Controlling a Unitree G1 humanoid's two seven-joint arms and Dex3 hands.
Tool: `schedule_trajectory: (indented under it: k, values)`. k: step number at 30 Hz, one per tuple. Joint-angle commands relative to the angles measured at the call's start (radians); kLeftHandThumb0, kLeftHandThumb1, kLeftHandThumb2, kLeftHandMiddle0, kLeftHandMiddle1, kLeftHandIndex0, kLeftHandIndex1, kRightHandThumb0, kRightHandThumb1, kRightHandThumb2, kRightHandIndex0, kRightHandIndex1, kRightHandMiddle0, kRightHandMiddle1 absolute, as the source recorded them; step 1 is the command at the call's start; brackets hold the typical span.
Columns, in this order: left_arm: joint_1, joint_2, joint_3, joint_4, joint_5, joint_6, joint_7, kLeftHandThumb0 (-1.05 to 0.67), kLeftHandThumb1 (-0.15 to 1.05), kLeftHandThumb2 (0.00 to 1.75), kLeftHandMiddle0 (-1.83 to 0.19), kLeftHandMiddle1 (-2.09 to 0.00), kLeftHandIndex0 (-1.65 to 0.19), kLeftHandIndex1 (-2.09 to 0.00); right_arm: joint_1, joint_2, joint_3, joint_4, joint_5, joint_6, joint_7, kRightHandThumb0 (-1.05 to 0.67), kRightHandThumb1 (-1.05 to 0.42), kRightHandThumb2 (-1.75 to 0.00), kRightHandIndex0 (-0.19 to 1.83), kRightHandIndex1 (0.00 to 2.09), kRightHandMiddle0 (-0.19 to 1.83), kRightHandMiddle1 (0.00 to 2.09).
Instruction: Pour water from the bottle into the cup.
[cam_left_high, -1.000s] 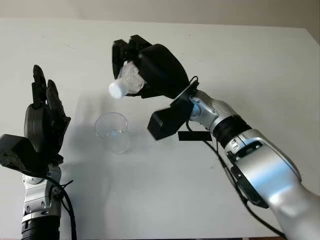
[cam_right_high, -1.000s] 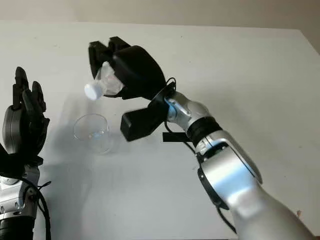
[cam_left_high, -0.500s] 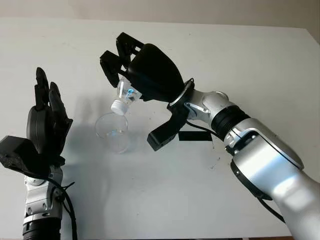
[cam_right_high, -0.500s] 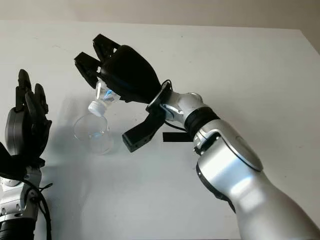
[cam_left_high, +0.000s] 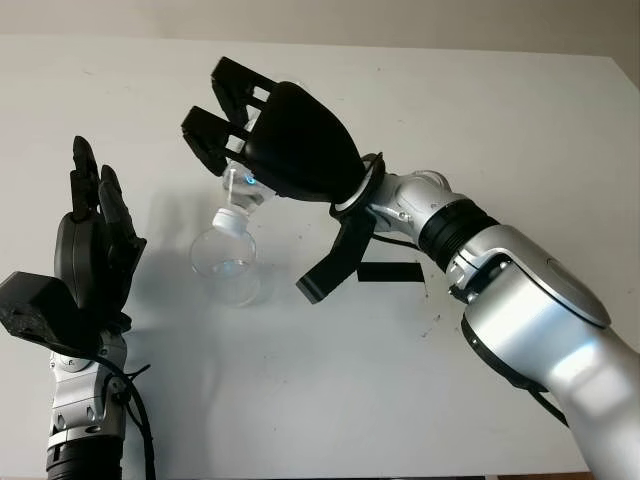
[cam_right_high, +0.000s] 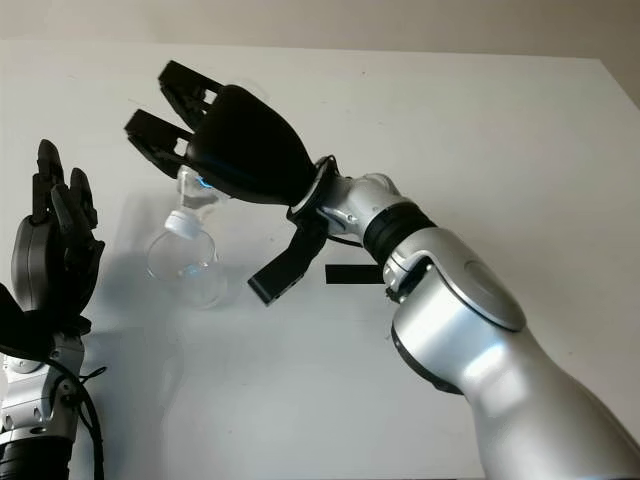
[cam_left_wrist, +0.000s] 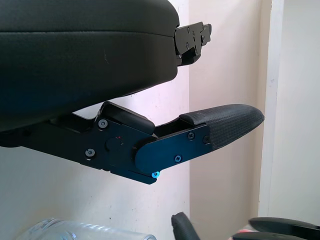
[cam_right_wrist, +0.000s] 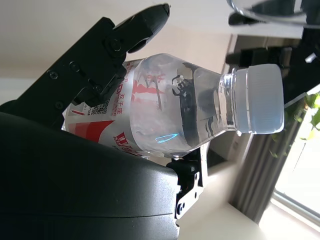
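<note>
Bottle (cam_left_high: 240, 192): clear, red-labelled, white cap on; tipped neck-down, cap at the cup's rim.
Cup (cam_left_high: 226, 264): clear, upright on the white tabletop (cam_left_high: 500, 130).
Right hand (cam_left_high: 262, 150): my fingers are wrapped around the bottle, holding it above the cup.
Left hand (cam_left_high: 92, 245): open, raised left of the cup, well apart from it.
</note>
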Motion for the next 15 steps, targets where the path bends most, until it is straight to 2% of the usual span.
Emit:
schedule_trajectory:
  k: [1,11,15]
  values:
    - [-0.003,-0.006,-0.003,-0.002,0.0,-0.007,0.001,-0.8,1.05,0.73,0.18,-0.05,0.19,0.0,-0.041,0.0,0.01,-0.015,-0.012,0.016,-0.029,-0.33,-1.02,-0.15,1.14,2.09,0.87,2.09]
    - [-0.003,-0.006,-0.002,-0.001,-0.005,-0.006,0.001,-0.8,1.05,0.72,0.19,-0.05,0.19,0.0,-0.057,0.003,0.05,-0.009,-0.044,0.054,-0.076,-0.31,-1.04,-0.14,1.24,2.09,0.97,2.09]
    - [-0.005,-0.006,-0.004,-0.003,-0.003,-0.006,0.002,-0.8,1.05,0.73,0.18,-0.05,0.19,0.0,-0.064,-0.006,0.068,-0.007,-0.062,0.067,-0.071,-0.31,-1.04,-0.14,1.17,2.09,0.95,2.09]
